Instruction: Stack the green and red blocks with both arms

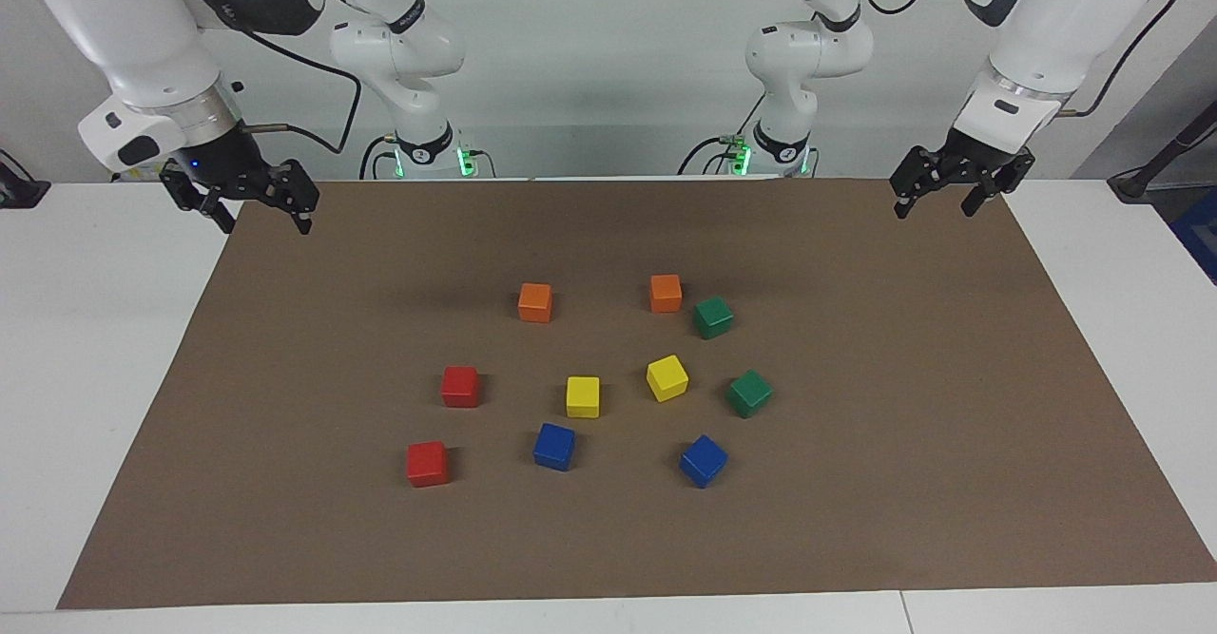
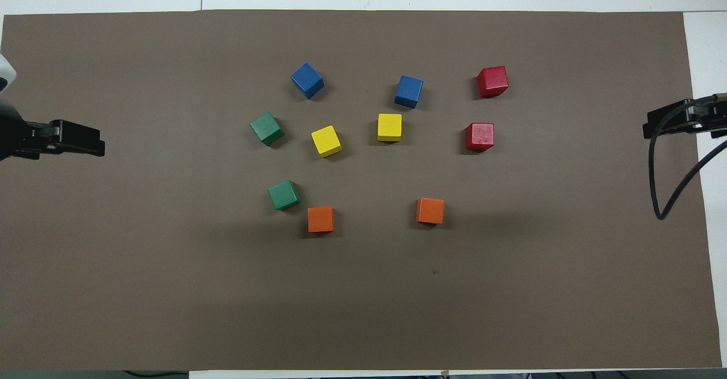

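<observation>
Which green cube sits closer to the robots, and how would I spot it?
On the brown mat, find the two orange cubes nearest the robots. The green cube sits right beside one orange cube, almost touching it; the other green cube stands alone, farther from the robots.

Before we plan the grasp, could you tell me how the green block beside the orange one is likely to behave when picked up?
The green block looks like a rigid cube with flat faces, so it should probably sit stable and not roll. Its surface seems smooth, so it may slip slightly. The orange block sits close beside it, so fingers might nudge that.
</observation>
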